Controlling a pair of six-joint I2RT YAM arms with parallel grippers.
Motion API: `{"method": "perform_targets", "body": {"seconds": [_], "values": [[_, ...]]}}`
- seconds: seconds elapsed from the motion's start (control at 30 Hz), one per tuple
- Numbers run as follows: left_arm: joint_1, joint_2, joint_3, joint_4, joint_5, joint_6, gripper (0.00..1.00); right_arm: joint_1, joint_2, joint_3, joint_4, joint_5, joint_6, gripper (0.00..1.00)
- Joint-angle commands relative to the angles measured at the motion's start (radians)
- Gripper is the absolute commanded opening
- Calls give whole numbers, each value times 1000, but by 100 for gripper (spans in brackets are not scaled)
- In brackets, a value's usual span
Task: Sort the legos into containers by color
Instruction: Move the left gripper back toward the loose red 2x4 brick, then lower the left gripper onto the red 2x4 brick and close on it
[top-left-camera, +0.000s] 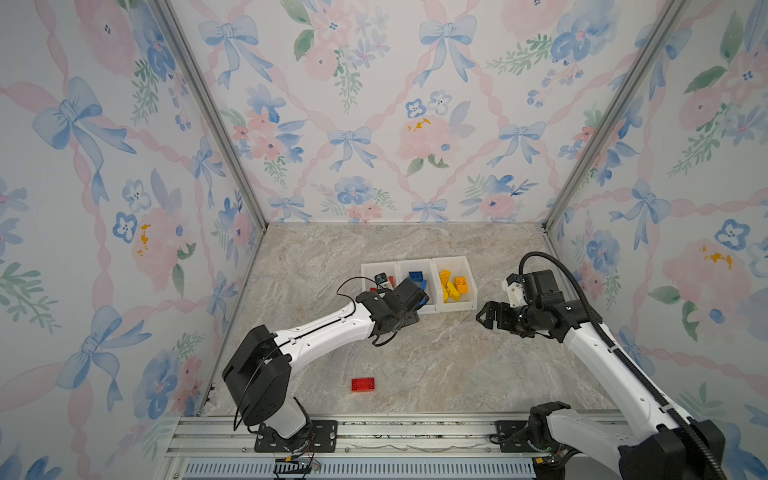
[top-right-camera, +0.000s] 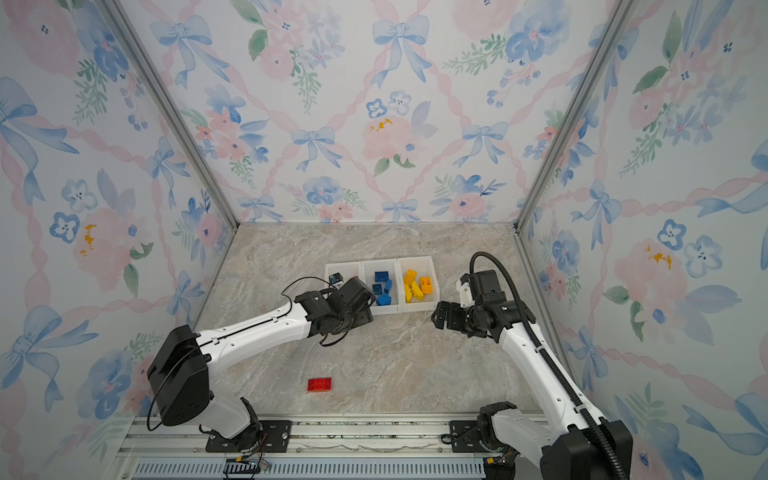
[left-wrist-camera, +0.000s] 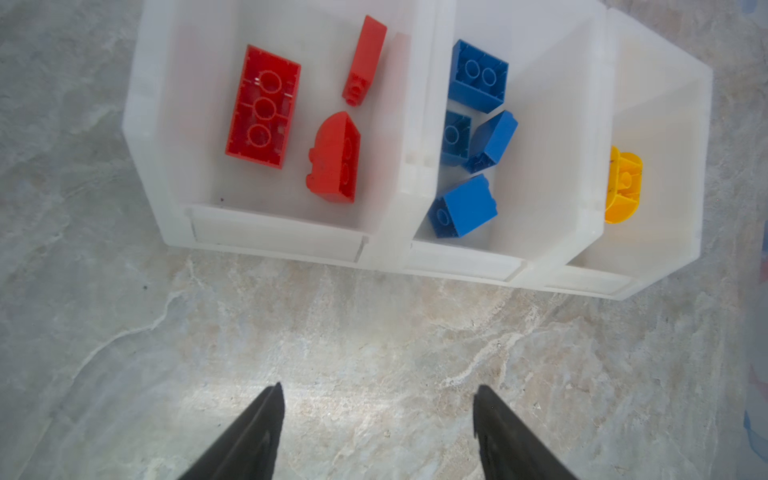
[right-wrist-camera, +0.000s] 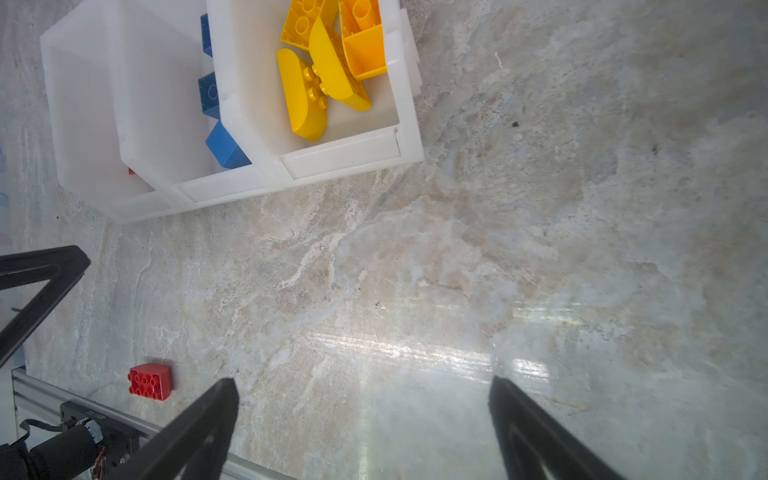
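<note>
The left gripper (left-wrist-camera: 379, 392) is partly spread and empty above the marbled desk (left-wrist-camera: 374, 332), just before the translucent white containers (left-wrist-camera: 274, 239). The right gripper (right-wrist-camera: 362, 384) is spread wide, empty. Studded plastic legos (left-wrist-camera: 263, 107) lie inside by color; one red brick (top-left-camera: 363, 384) sits near the desk's front edge

Three walls close me in: the back wall (top-left-camera: 374, 124), the left wall (top-left-camera: 83, 208) and the right wall (top-left-camera: 685, 208), all papered with pale blue bows, pink ribbons and soft flowers. Silvery metal posts (top-left-camera: 210, 112) run up the two back corners. Below me lies a tabletop (top-left-camera: 415, 365) of beige stone with grey veins. A grooved metal rail (top-left-camera: 374, 434) runs along its near edge. Bright light glares off the stone in a white patch (right-wrist-camera: 415, 353).
</note>
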Motion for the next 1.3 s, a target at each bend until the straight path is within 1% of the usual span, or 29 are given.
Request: {"method": "perform_targets", "body": {"seconds": [0.0, 0.17, 0.27, 0.5, 0.73, 0.8, 0.97, 1.1, 1.27], "values": [[1, -67, -75, -16, 9, -110, 73, 18, 14, 31, -19, -10, -11, 97], [3, -159, -201, -45, 52, -247, 73, 36, 28, 35, -14, -9, -11, 97], [3, -202, -241, -84, 67, -297, 73, 46, 37, 36, -13, -9, -13, 97], [1, -256, -257, -155, 106, -396, 74, 64, 58, 43, -15, -13, -30, 97], [-8, -320, -283, -185, 145, -540, 77, 80, 63, 43, -21, -7, -39, 97], [-22, -338, -298, -192, 152, -587, 78, 82, 61, 40, -23, -8, -40, 97], [-77, -398, -370, -197, 167, -748, 79, 88, 58, 38, -25, -7, -44, 97], [-122, -422, -414, -199, 185, -842, 81, 91, 56, 36, -27, -7, -44, 97], [-150, -401, -429, -196, 185, -883, 85, 98, 58, 32, -23, -6, -44, 97]]}}
